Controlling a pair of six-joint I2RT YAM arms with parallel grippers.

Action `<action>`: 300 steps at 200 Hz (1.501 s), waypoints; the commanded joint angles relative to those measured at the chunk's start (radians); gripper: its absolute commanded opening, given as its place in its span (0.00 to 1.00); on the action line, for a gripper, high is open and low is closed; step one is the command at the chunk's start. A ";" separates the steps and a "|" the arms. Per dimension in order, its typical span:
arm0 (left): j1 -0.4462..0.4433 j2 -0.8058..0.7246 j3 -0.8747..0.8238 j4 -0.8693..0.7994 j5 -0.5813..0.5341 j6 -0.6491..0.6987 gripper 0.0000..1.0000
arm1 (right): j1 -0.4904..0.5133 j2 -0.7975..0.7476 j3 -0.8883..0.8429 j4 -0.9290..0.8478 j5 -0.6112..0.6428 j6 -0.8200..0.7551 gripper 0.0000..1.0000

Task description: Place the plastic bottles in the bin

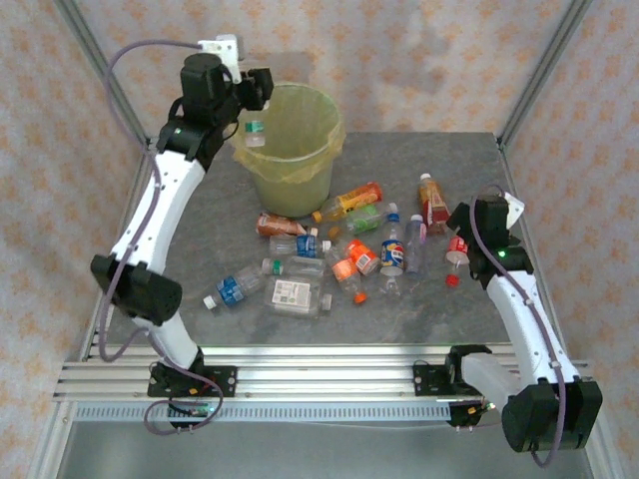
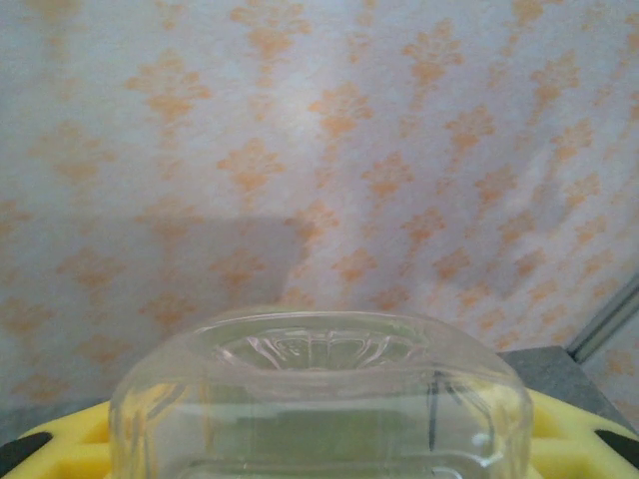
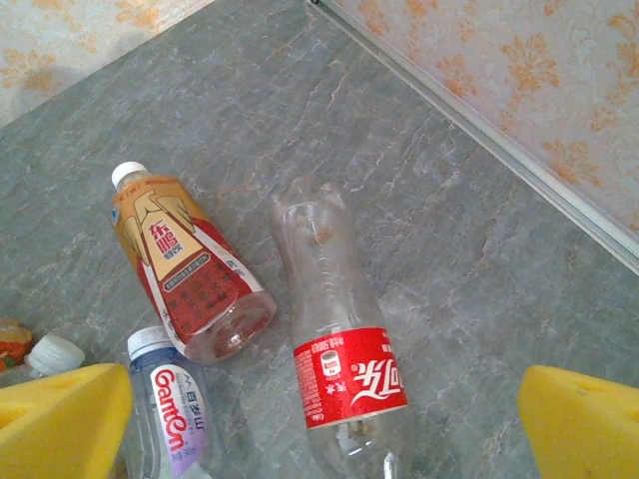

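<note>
Over the bin (image 1: 312, 152), L gripper (image 1: 256, 106) pinches 1 clear bottle (image 1: 255, 131), cap down, so it can drop in; R gripper (image 3: 321, 424) hangs wide open over a red-label bottle (image 3: 344, 371), prob. the next pick; approx. 12 more bottles (image 1: 295, 294) lie on the table (image 1: 439, 160); 1 bin.

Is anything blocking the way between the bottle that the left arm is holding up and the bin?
Nothing visible does. The bottle, gripped by the left fingers, hangs by the left rim of the bin, whose mouth is open.
</note>
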 commanded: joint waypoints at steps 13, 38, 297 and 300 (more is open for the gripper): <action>-0.002 0.157 0.202 0.071 0.174 0.071 0.29 | 0.006 0.045 0.074 -0.101 -0.001 0.046 0.99; -0.001 0.339 0.471 -0.105 0.185 0.088 0.29 | 0.006 0.094 0.124 -0.178 0.005 0.064 0.99; -0.030 0.480 0.328 -0.256 0.111 0.290 0.61 | -0.024 0.369 0.162 -0.262 0.094 0.110 0.99; -0.030 0.480 0.329 -0.256 0.112 0.290 0.62 | -0.024 0.373 0.164 -0.262 0.095 0.110 0.99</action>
